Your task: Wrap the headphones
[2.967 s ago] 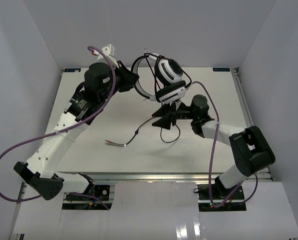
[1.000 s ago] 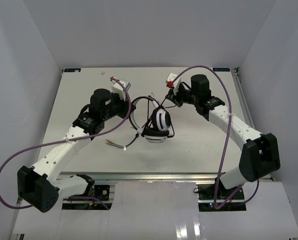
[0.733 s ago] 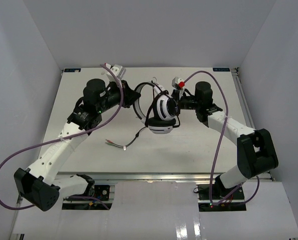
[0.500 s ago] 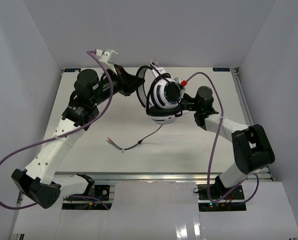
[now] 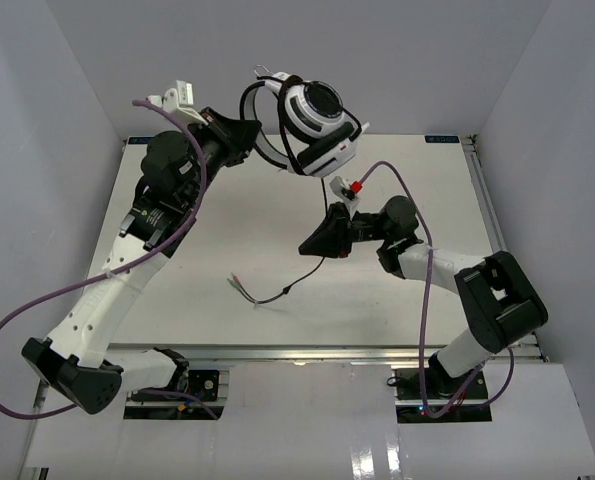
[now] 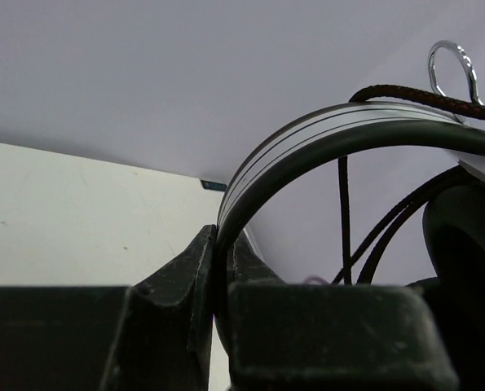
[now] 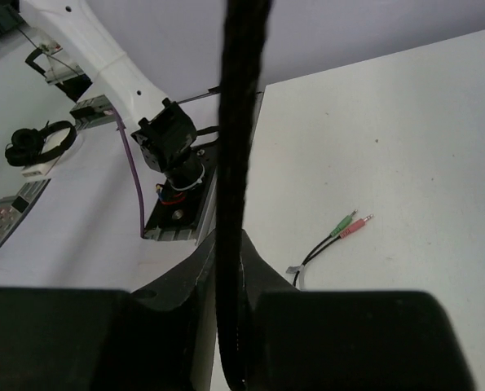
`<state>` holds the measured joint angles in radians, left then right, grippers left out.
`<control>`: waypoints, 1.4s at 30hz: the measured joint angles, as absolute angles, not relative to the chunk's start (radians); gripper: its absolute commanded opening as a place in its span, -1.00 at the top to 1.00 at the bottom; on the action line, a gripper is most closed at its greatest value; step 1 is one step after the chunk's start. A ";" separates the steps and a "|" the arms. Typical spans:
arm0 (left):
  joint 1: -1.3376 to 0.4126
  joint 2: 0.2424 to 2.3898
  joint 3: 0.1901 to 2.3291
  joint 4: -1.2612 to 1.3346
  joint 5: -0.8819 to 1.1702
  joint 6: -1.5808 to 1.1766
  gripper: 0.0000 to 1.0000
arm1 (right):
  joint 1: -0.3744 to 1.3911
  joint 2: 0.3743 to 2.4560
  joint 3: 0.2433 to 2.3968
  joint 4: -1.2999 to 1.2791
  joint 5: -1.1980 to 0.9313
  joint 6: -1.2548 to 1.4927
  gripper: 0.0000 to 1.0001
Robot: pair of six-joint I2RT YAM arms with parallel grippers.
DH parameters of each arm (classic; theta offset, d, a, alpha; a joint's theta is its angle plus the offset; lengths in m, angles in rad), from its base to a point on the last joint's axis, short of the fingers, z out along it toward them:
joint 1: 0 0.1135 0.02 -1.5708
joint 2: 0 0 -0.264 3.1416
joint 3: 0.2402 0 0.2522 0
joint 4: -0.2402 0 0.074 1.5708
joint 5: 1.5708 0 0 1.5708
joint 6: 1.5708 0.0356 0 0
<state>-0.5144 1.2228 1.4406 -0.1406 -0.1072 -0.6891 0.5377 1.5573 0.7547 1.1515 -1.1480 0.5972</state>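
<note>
Within the last half second the left gripper (image 5: 249,131), clamped on the headband (image 6: 324,138), has hoisted the headphones (image 5: 315,112) high above the bench (image 5: 437,190), while the right gripper (image 5: 315,243) has stayed lower, pinching the cord (image 7: 235,163), likely to draw another loop

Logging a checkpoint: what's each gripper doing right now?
Left gripper: shut on the black headband of the white-and-black over-ear headphones.
Right gripper: shut on their thin black cord.

No word, brand or number is legible in any view. A small sticker (image 5: 443,139) sits at the far edge of the table (image 5: 227,240) — its print is too tiny to read
</note>
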 measured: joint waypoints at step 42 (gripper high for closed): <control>-0.565 1.292 1.019 -0.307 -0.130 0.106 1.00 | 0.786 1.449 1.168 -0.044 0.146 -0.933 0.70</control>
